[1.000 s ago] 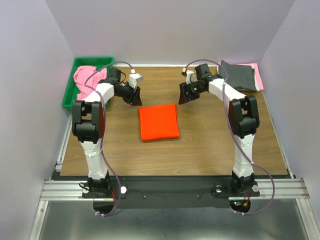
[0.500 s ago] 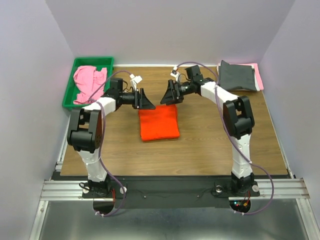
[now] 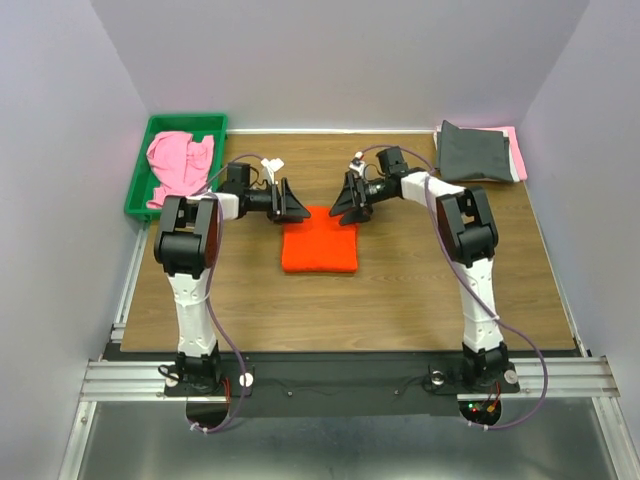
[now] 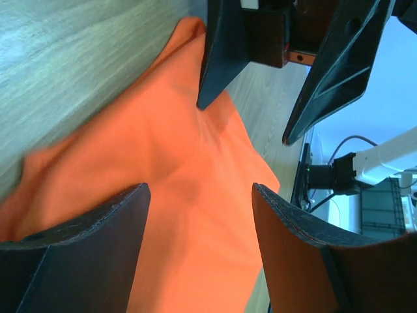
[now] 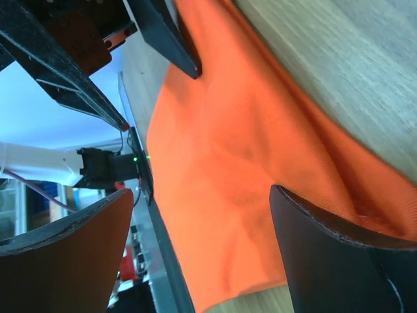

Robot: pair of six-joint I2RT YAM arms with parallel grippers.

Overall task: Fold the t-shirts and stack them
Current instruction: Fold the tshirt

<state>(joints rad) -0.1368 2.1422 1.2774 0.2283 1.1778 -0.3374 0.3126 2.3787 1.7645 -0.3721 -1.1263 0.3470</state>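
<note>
Top external view.
- Orange t-shirt (image 3: 319, 248): folded into a square, mid-worktop (image 3: 420, 290). Folded, by the look of it, but not yet stacked.
- Dark grey t-shirt (image 3: 477, 152): folded, far-right corner, lying on a pink layer (image 3: 517, 152). You may take this as the stack begun.
- Crumpled pink t-shirt (image 3: 178, 165): in the green tray (image 3: 137, 190), far left, not yet folded.
- Left hand (image 3: 290, 203), right hand (image 3: 345, 203): both at the orange t-shirt's far edge, close together, facing each other.
- Room: bare worktop between the orange t-shirt and the stack. The stack sits tight to the right edge and wall.

Left wrist view. Fingers (image 4: 98, 248) apart over orange cloth, clamping nothing.

Right wrist view. Fingers (image 5: 326, 261) apart over the same cloth, likewise clamping nothing.
</note>
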